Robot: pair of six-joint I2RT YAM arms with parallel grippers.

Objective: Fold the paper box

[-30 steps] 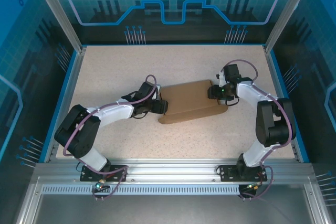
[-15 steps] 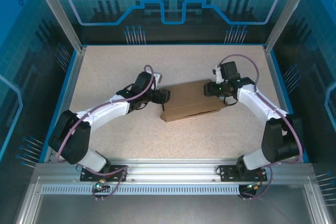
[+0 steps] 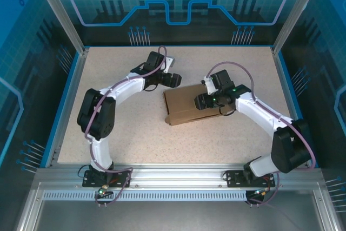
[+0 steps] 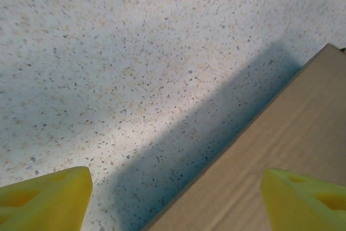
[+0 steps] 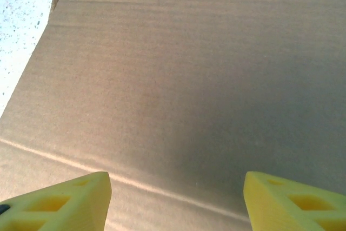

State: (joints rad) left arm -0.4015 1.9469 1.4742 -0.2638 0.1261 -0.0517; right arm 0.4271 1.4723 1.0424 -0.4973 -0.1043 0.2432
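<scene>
Two grippers, both spread wide and holding nothing, frame the paper box (image 3: 186, 105), which lies as a shallow, closed brown carton a little right of the middle of the table (image 3: 135, 133). The right gripper (image 3: 199, 101) hovers directly over the lid. Its yellow fingertips (image 5: 54, 201) are splayed above bare cardboard, and a crease line runs across the near part of the panel. That placement looks meant for pressing the top flat or keeping the carton from sliding, not for pinching anything. The left gripper (image 3: 175, 80) sits off the box's far-left corner, over the speckled tabletop. Its wrist view shows the carton's edge and shadow between open fingers. I judge it is standing clear so the lid can settle, or lining up to nudge that corner. The folding seems nearly done, though I cannot tell whether the front tab is tucked.
</scene>
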